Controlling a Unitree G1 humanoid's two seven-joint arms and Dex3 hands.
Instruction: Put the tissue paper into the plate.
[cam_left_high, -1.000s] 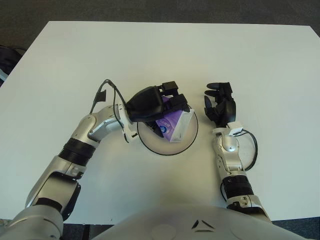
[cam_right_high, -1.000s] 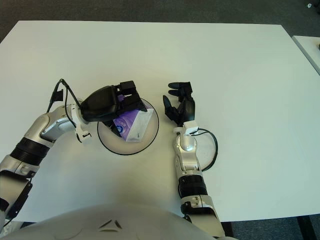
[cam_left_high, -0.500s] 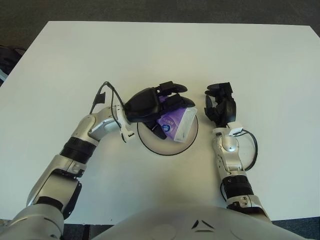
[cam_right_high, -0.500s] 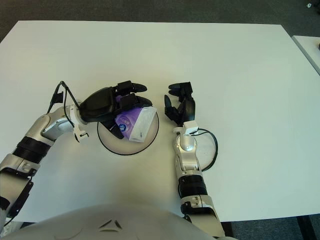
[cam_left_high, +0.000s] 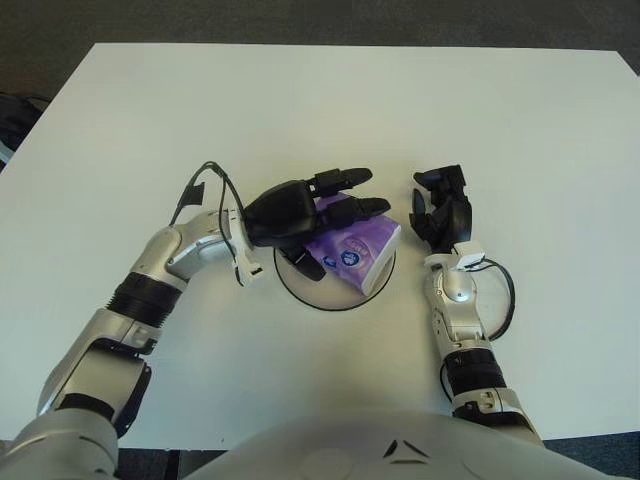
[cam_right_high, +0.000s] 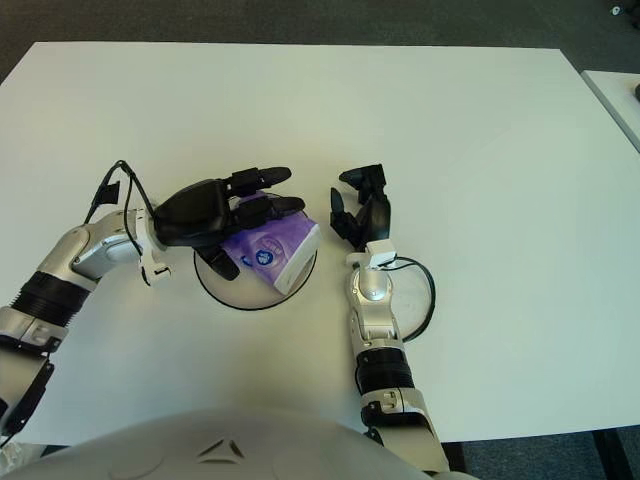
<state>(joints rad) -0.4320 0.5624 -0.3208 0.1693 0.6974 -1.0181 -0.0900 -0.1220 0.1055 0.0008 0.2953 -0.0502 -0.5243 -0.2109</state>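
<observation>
The purple tissue pack (cam_left_high: 352, 250) lies in the plate (cam_left_high: 335, 299). The left hand (cam_left_high: 300, 212) hovers over it, fingers spread. The right hand (cam_left_high: 440, 208), loosely relaxed, shows just right of the plate.

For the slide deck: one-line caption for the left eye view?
Left hand opens over purple tissue pack lying in the plate.

We see a matt white surface (cam_left_high: 300, 110), a smooth white plate (cam_left_high: 335, 298) with a dark rim, a glossy purple plastic-wrapped tissue pack (cam_left_high: 352, 250), and black plastic robot hands on silvery metal-looking forearms.
</observation>
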